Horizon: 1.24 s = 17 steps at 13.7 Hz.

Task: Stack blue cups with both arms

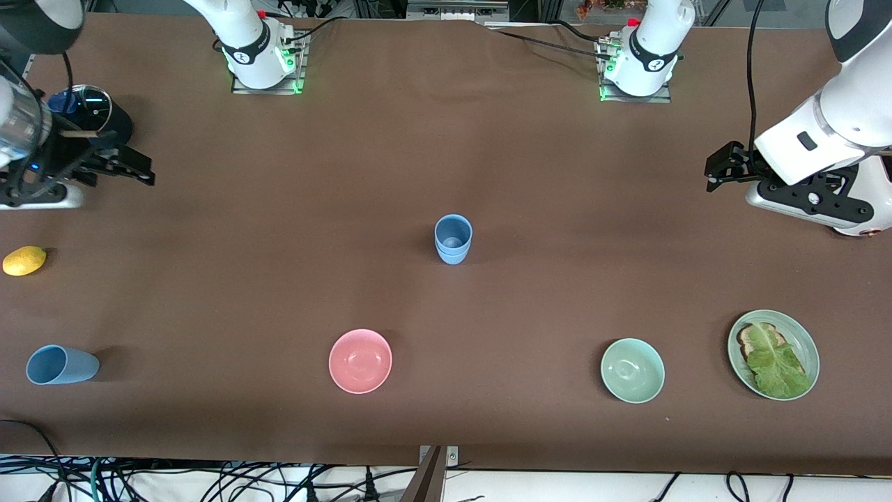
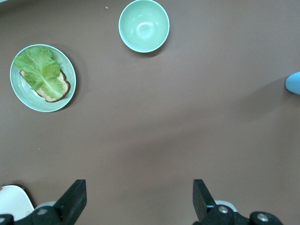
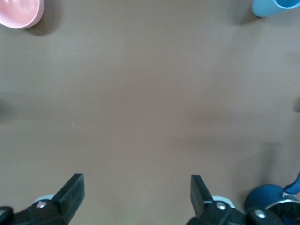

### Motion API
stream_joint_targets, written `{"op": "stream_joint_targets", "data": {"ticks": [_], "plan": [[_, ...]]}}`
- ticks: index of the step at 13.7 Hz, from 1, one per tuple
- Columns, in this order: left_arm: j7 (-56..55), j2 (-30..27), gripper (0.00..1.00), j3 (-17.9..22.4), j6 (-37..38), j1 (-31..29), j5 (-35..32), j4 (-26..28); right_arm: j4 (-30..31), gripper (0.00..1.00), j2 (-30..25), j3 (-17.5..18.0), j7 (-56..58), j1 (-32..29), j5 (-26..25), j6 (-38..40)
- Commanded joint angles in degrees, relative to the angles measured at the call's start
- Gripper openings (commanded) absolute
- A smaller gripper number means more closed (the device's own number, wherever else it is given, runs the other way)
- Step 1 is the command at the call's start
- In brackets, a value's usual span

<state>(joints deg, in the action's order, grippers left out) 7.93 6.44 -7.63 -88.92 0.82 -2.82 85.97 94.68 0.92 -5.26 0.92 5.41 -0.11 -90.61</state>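
Two blue cups (image 1: pixel 453 239) stand nested upright in the middle of the table; their edge shows in the left wrist view (image 2: pixel 294 83). A third blue cup (image 1: pixel 61 364) stands upright near the front camera at the right arm's end, and also shows in the right wrist view (image 3: pixel 274 7). My right gripper (image 1: pixel 143 174) is open and empty over bare table beside the navy pot; its jaws (image 3: pixel 137 194) stand wide apart. My left gripper (image 1: pixel 712 174) is open and empty over bare table at the left arm's end; its jaws (image 2: pixel 139 197) stand wide apart.
A dark navy pot with a glass lid (image 1: pixel 90 111) stands under the right arm. A lemon (image 1: pixel 24 261) lies nearer the camera. A pink bowl (image 1: pixel 360 360), a pale green bowl (image 1: pixel 632 370) and a green plate (image 1: pixel 808 348) with bread and lettuce stand along the front.
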Motion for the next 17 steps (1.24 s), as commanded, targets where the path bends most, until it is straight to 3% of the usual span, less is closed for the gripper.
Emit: {"op": "stream_joint_targets", "data": {"ticks": [1,7,17], "plan": [[-0.4,-1.0,1.00,-0.3,-0.1,-0.2,0.7,0.5,2.1,1.00,-4.3,4.2,0.1,-3.3,-3.8,3.9],[-0.1,-1.0,1.00,-0.2,-0.1,-0.7,0.2,0.7,2.2,1.00,-4.0,5.2,-1.9,-5.5,2.1,-2.3],[-1.1,-1.5,1.00,-0.1,0.0,-2.1,0.5,0.5,0.1,1.00,-2.8,5.2,-1.2,-5.1,0.3,-0.8]]}}
